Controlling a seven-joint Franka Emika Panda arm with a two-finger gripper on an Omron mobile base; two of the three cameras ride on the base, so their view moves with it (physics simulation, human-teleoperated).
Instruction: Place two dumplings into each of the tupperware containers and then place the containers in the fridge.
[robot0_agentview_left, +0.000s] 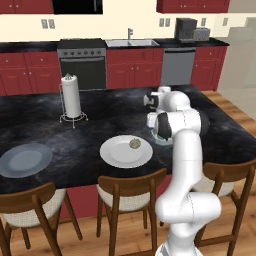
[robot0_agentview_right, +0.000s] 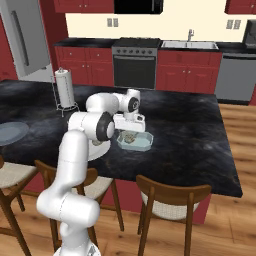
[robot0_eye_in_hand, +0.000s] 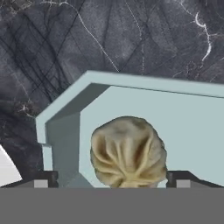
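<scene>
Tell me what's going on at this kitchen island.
The white arm's end effector hangs open over the pale blue-green tupperware container on the black counter. A dumpling lies in the tub between the fingertips, apparently released. Another dumpling waits on the white plate.

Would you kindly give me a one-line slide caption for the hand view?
Open gripper above a dumpling lying in the pale blue-green tub on the dark marble counter.

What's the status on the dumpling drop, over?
Gripper open above pale blue-green tub. Tan dumpling sits inside it. One more dumpling on round white plate. Nothing blocking.
</scene>
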